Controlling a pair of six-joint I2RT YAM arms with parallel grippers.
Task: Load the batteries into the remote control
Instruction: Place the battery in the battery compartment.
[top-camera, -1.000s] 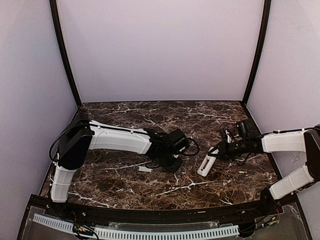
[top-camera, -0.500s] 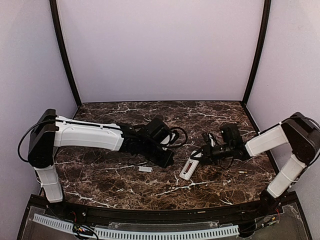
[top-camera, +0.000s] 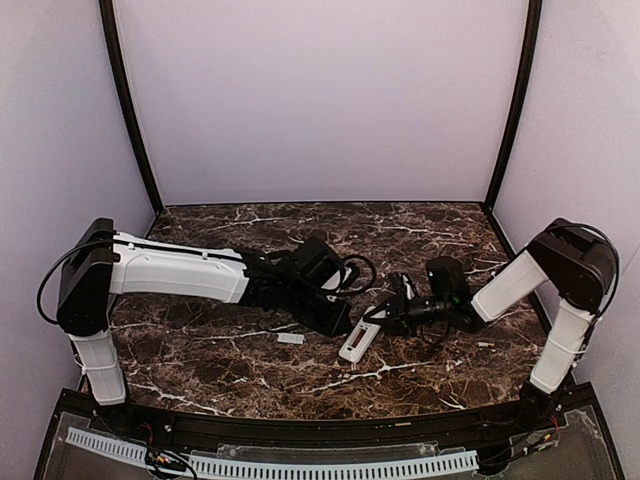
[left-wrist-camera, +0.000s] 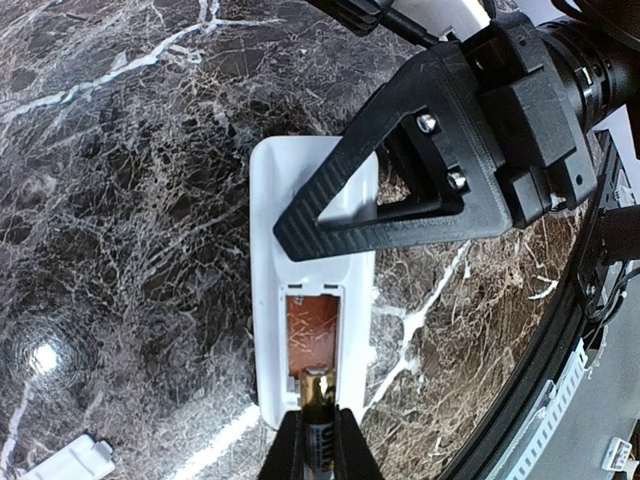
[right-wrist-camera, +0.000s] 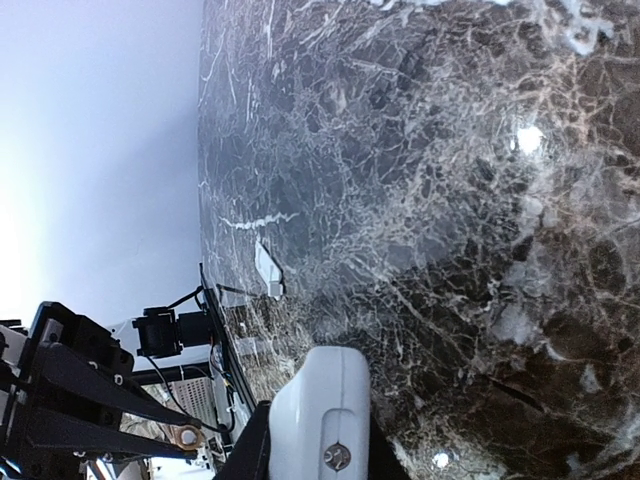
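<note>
The remote control (left-wrist-camera: 312, 250) lies back-up over the table, its recessed compartment (left-wrist-camera: 311, 330) open and empty. My right gripper (top-camera: 384, 320) is shut on the remote's far end; the white end shows between its fingers in the right wrist view (right-wrist-camera: 320, 410). My left gripper (left-wrist-camera: 318, 430) is shut on a battery (left-wrist-camera: 320, 405), whose gold tip sits at the compartment's near end. In the top view the remote (top-camera: 355, 342) slants between both grippers, with the left gripper (top-camera: 338, 320) at its left side. No other battery is clearly seen.
The small flat white cover piece (top-camera: 291, 338) lies on the marble table left of the remote; it also shows in the left wrist view (left-wrist-camera: 70, 462) and the right wrist view (right-wrist-camera: 268, 270). A tiny pale object (top-camera: 487, 345) lies at the right. Walls enclose the table.
My right arm has carried the remote leftward to the left gripper. My left arm has drawn back a little to the left, then stayed nearly still.
</note>
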